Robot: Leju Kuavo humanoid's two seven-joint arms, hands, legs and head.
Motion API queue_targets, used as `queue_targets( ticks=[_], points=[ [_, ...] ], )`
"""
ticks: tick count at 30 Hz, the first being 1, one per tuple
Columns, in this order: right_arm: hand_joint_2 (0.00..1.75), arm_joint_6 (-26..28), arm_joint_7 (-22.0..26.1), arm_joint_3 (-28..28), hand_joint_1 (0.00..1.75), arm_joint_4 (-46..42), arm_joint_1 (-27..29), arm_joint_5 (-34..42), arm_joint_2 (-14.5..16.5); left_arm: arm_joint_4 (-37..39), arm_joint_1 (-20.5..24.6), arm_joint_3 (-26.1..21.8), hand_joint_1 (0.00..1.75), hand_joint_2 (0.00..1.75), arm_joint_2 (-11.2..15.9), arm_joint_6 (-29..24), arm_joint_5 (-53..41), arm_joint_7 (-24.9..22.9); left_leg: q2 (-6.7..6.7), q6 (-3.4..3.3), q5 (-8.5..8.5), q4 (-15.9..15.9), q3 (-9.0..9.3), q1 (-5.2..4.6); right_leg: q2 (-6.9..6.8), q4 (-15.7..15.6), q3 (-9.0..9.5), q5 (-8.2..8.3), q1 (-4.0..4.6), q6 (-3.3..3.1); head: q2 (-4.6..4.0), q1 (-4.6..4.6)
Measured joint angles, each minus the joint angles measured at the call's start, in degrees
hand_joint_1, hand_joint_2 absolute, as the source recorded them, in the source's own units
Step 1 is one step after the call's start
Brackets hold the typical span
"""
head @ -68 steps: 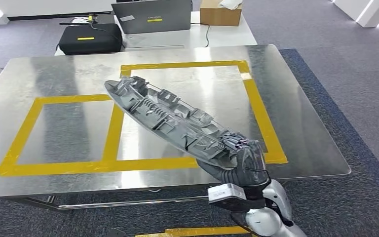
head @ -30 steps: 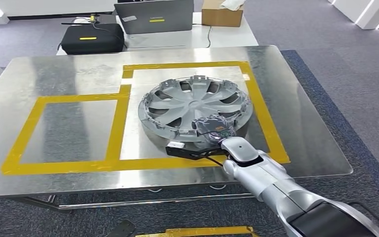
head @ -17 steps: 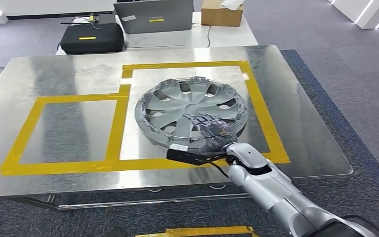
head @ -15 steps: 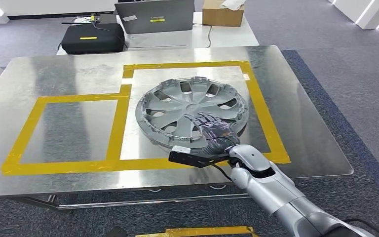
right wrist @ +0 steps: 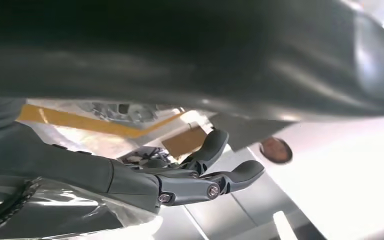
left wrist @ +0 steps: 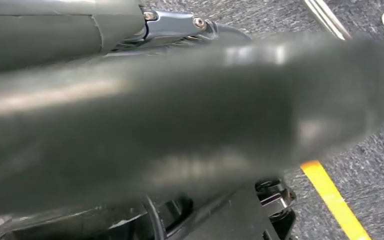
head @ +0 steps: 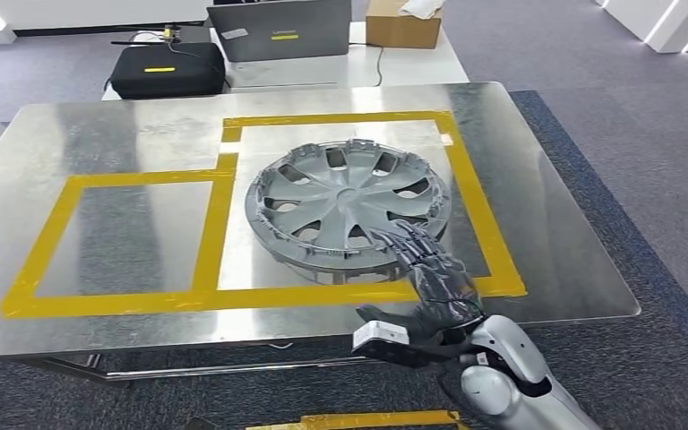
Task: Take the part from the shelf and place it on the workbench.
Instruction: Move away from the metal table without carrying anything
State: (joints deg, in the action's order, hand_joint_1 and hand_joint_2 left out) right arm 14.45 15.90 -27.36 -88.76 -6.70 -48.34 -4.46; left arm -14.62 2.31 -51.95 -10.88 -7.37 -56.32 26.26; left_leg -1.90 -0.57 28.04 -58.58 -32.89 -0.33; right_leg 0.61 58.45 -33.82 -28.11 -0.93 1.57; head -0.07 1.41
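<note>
The part, a grey wheel cover (head: 349, 207), lies flat and face down on the metal workbench (head: 107, 134), inside the right-hand yellow tape square (head: 466, 193). My right hand (head: 430, 269) hovers over the bench's near edge just in front of the cover, fingers spread and holding nothing; its fingertips (head: 403, 235) reach to the cover's near rim. In the right wrist view the dark fingers (right wrist: 215, 177) stretch out apart over the shiny bench (right wrist: 220, 215) and yellow tape (right wrist: 95, 125). The left wrist view is blurred by a dark body part close to the lens.
A second yellow tape square (head: 116, 237) marks the bench's left half. Behind the bench stand a black case (head: 166, 69), a laptop (head: 278, 29) and a cardboard box (head: 403, 25) on a white table. Grey carpet surrounds the bench, with yellow floor tape (left wrist: 332, 200) below.
My right hand has let go of the wheel cover and drawn back toward the bench's near edge, fingers opening. The cover stays flat in the right square.
</note>
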Motion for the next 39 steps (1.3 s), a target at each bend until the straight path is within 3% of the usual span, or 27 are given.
queue_targets(
  ticks=[6,10,12,14,15,16,17,18,20,22,25,26,28,30,31,32,33,36,37,39],
  points=[
    [0.00,6.36,10.31,5.69,0.00,-6.40,11.59,12.10,0.49,0.00,-0.53,-1.71,0.00,0.00,-0.66,-0.92,0.19,1.26,-0.04,-0.61,0.38,-0.39,-0.04,-0.26,-0.10,-0.03,0.24,-0.16,-0.25,0.45,-0.01,0.01],
    [0.00,1.61,16.04,13.47,0.00,-6.33,17.26,26.48,2.47,0.00,-0.81,-2.63,0.00,0.00,-1.46,-1.82,-0.40,1.64,-0.01,-1.53,0.12,0.30,0.48,-0.23,-0.12,-0.14,0.54,-0.49,-0.39,1.24,-0.02,-0.02],
    [0.00,-2.39,19.03,19.08,0.00,-4.96,18.92,30.91,4.20,0.00,-1.02,-3.15,0.00,0.00,-2.03,-2.20,-0.63,1.69,0.08,-2.05,-0.35,1.20,1.08,0.10,-0.16,2.89,-0.79,-2.72,-0.32,1.47,-0.02,-0.16],
    [0.00,-5.28,21.03,23.92,0.00,-3.42,20.02,31.77,5.77,0.00,-1.19,-3.64,0.00,0.00,-2.50,-2.33,-0.82,1.74,0.18,-2.24,-0.38,1.34,1.18,0.12,-0.17,9.74,-3.96,-6.32,-0.34,1.62,-0.02,-0.21],
    [0.00,-6.03,21.33,25.73,0.00,-2.86,20.53,31.67,6.45,0.00,-1.23,-3.83,0.00,0.00,-2.65,-2.33,-0.87,1.74,0.20,-2.27,-0.34,1.34,1.18,0.11,-0.18,12.87,-5.43,-7.44,-0.36,1.76,-0.02,-0.20],
    [0.00,-6.50,21.41,27.22,0.00,-2.45,20.93,31.50,7.05,0.00,-1.28,-3.97,0.00,0.00,-2.77,-2.33,-0.96,1.74,0.21,-2.26,-0.32,1.31,1.19,0.11,-0.19,14.42,-6.18,-7.53,-0.41,1.90,-0.01,-0.18],
    [0.00,-6.83,21.35,28.54,0.00,-2.10,21.18,31.30,7.64,0.00,-1.32,-4.12,0.00,0.00,-2.87,-2.33,-1.02,1.74,0.20,-2.19,-0.31,1.24,1.22,0.16,-0.22,13.88,-5.87,-6.53,-0.48,2.03,0.00,-0.19],
    [0.00,-7.10,21.17,29.60,0.00,-1.81,21.26,31.13,8.15,0.00,-1.35,-4.24,0.00,0.00,-2.94,-2.33,-1.10,1.74,0.18,-2.05,-0.26,1.13,1.25,0.23,-0.24,11.42,-4.59,-4.84,-0.59,2.16,0.00,-0.18],
    [0.00,-8.22,20.44,31.65,0.00,-1.16,21.18,31.61,9.28,0.00,-1.36,-4.58,0.00,0.00,-3.11,-2.38,-1.23,1.74,0.08,-1.45,0.05,0.60,1.12,0.30,-0.13,4.07,-0.48,-1.93,-0.76,2.34,-0.01,-0.21],
    [0.00,-9.51,20.18,34.13,0.00,0.42,20.94,32.59,10.58,0.00,-1.37,-4.91,0.00,0.00,-3.31,-2.61,-1.49,1.74,-0.05,-0.74,0.35,0.07,0.94,0.18,0.17,0.41,1.80,-1.25,-0.74,1.91,-0.01,-0.19],
    [0.00,-11.60,21.93,41.71,0.00,7.90,19.22,33.04,12.46,0.00,-1.49,-5.62,0.00,0.00,-3.72,-3.30,-2.25,1.73,-0.04,0.09,0.55,-0.35,0.83,0.20,0.15,0.16,1.78,-1.18,-0.67,0.53,-0.01,-0.12],
    [0.00,-12.40,22.62,45.49,0.00,11.70,18.17,33.12,12.83,-0.01,-1.56,-5.92,0.00,0.00,-3.84,-3.48,-2.49,1.73,0.23,0.38,1.44,-1.11,0.55,0.24,-0.02,0.09,1.66,-0.97,-0.72,0.16,-0.01,0.04],
    [0.00,-13.78,23.49,53.70,0.00,19.90,15.94,33.46,13.11,-0.06,-1.63,-6.51,0.00,0.00,-4.09,-3.72,-2.95,1.74,0.92,0.90,5.26,-5.56,-0.95,0.38,-0.57,0.02,1.24,-0.61,-0.78,-0.44,-0.01,0.33],
    [0.00,-14.53,23.75,61.79,0.00,28.68,13.94,33.67,12.69,-0.14,-1.66,-7.03,0.00,0.00,-4.27,-3.80,-3.46,1.75,1.17,1.19,9.32,-12.36,-2.99,0.53,-1.24,0.04,0.68,-0.26,-0.63,-0.81,-0.01,0.43],
    [0.00,-14.37,23.80,65.35,0.00,33.05,13.01,33.38,12.36,-0.18,-1.68,-7.28,0.00,0.00,-4.32,-3.80,-3.70,1.75,1.19,1.21,10.08,-14.38,-3.28,0.57,-1.49,0.05,0.38,-0.05,-0.54,-0.89,0.00,0.44],
    [0.00,-13.67,23.79,68.60,0.00,37.30,12.23,32.71,12.01,-0.19,-1.70,-7.51,0.00,0.00,-4.38,-3.80,-3.99,1.76,1.19,1.12,9.70,-14.44,-2.65,0.58,-1.62,0.07,0.07,0.20,-0.44,-0.90,-0.01,0.44],
    [0.00,-12.70,23.73,71.12,0.00,40.90,11.63,31.80,11.71,-0.21,-1.70,-7.69,0.00,0.00,-4.43,-3.81,-4.25,1.76,1.16,0.88,8.40,-12.36,-1.05,0.55,-1.52,0.08,-0.23,0.47,-0.35,-0.85,-0.01,0.45],
    [0.00,-9.36,22.05,76.35,0.00,50.35,9.50,28.80,11.05,-0.32,-1.61,-8.15,0.00,0.00,-4.74,-4.50,-5.08,1.73,-0.10,-0.59,4.71,-1.22,5.69,0.23,-0.55,0.07,-1.18,1.61,-0.22,-0.42,-0.02,0.41],
    [0.00,-8.16,20.66,77.71,0.00,53.37,8.65,27.95,10.92,-0.36,-1.57,-8.31,0.00,0.00,-4.93,-5.03,-5.33,1.67,-0.52,-0.87,4.34,0.98,6.78,0.06,-0.18,0.03,-1.46,2.08,-0.30,-0.12,-0.01,0.41],
    [0.00,-5.81,17.24,80.17,0.00,58.79,7.42,26.47,10.72,-0.39,-1.47,-8.67,0.00,0.00,-5.48,-6.13,-5.80,1.38,-0.38,-0.96,3.86,2.12,6.92,-0.25,0.60,-0.33,-1.82,3.17,-0.55,0.74,0.00,0.43]
  ],
)
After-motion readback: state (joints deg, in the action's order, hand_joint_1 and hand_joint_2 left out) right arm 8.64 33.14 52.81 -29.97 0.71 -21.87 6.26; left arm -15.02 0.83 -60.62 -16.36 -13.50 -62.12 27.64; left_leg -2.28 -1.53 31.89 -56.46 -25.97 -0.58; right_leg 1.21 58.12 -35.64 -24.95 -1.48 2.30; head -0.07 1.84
